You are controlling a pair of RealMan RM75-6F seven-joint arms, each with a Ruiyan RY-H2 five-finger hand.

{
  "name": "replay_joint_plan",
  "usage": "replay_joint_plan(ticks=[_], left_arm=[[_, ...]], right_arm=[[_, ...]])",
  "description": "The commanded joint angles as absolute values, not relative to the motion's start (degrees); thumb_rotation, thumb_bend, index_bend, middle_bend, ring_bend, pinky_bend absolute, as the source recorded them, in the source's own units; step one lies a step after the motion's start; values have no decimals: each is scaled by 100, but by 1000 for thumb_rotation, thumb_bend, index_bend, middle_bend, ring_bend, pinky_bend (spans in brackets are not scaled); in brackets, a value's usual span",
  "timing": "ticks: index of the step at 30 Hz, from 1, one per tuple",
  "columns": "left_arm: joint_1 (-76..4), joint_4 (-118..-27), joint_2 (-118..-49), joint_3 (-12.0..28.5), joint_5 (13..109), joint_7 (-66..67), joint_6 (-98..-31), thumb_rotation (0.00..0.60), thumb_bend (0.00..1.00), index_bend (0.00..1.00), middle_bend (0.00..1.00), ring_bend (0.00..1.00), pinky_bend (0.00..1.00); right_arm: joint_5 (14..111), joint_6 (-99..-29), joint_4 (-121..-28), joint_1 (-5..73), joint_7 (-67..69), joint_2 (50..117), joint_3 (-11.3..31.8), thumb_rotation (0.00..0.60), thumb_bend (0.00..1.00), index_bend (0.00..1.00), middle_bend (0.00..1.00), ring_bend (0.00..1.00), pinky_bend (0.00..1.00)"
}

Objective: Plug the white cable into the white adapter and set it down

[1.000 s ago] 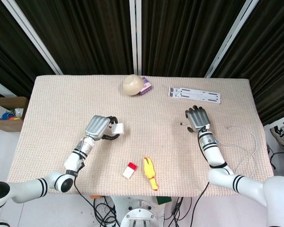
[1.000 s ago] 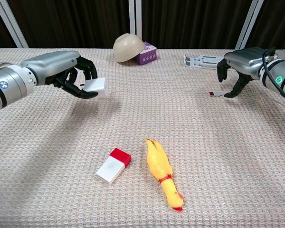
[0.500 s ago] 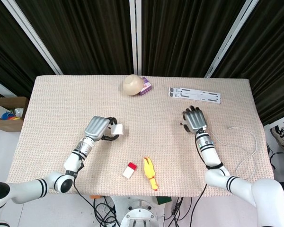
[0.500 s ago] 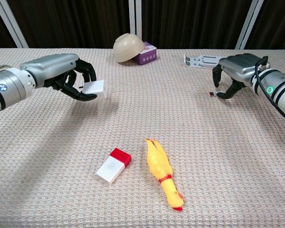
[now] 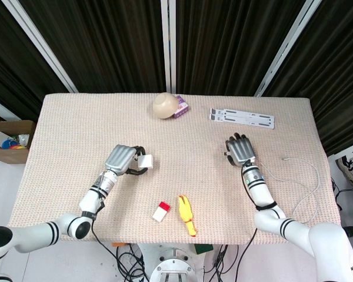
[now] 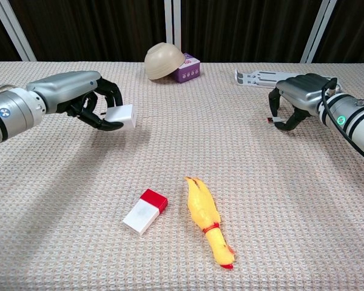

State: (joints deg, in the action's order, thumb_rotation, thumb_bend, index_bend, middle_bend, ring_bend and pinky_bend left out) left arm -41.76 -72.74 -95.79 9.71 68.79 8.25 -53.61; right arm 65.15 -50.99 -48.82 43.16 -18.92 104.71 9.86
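Observation:
My left hand holds the white adapter in its fingertips, just above the table at left of centre. At the right, my right hand curls its fingers around the plug end of the white cable, low over the cloth. The small plug pokes out to the left of the fingers. The thin white cable trails off in a loop toward the table's right edge. A wide gap of cloth separates the two hands.
A tan bowl lies upturned beside a purple box at the back centre. A white folding stand lies at back right. A red-and-white block and a yellow rubber chicken lie near the front edge.
My right hand has shifted a little left and curled its fingers tighter around the cable's plug. The left hand has barely moved with the adapter.

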Motion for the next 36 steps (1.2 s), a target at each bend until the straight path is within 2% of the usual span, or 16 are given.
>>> replay_joint_plan(ticks=[1, 14, 28, 36], left_arm=[[-4181, -7284, -9580, 976, 6878, 823, -5353, 425, 288, 577, 551, 698, 793], [-4169, -7282, -9584, 976, 6855, 812, -5332, 423, 288, 577, 550, 698, 793], [-4158, -7272, -9567, 968, 6858, 785, -5308, 425, 288, 577, 549, 698, 793], [-4144, -7295, -9532, 961, 6821, 814, -5284, 424, 288, 578, 545, 698, 792]], right_arm=[[6526, -5075, -4879, 4304, -1887, 10465, 996, 600, 349, 564, 386, 168, 322], [6576, -4965, -4843, 4306, -1908, 10470, 1064, 600, 377, 561, 386, 168, 318], [6724, -5013, -4878, 4262, -1749, 10468, 1086, 600, 583, 583, 417, 169, 316], [6962, -5405, -5041, 4148, -1496, 10399, 1102, 600, 596, 611, 452, 212, 332]])
